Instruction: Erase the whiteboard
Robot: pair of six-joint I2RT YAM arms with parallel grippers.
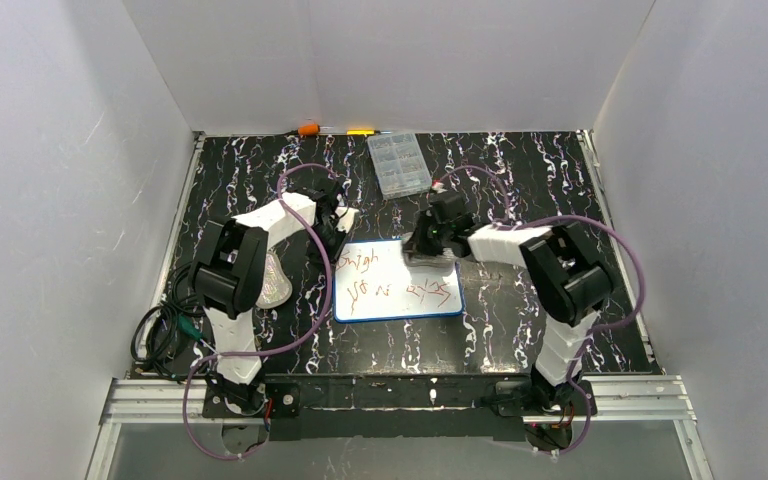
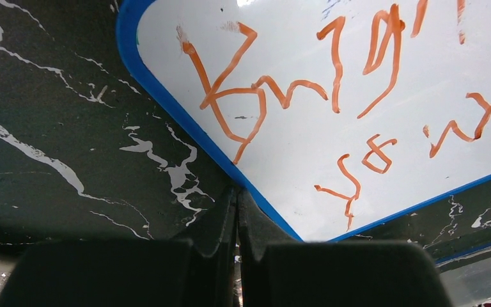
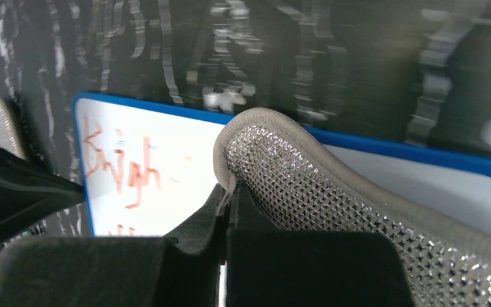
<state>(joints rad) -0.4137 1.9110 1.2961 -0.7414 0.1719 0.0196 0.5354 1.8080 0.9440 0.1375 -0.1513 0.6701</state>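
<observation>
Showing the flat white, blue-rimmed whiteboard [image 1: 390, 272] at scene centre, long axis left-right. The right gripper [image 3: 227, 199] pinches a grey-edged silver mesh pad [image 3: 332, 198] at its far edge; orange writing [image 2: 281, 96] lies left and nearer. The left gripper [image 2: 236, 199], closed and empty, sits at the left rim.

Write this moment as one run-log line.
left claw: shut, at whiteboard rim | right claw: shut on mesh cloth | orange writing: present

Even bright light; whiteboard [image 2: 294, 147] crisp from left wrist, blurred from right
</observation>
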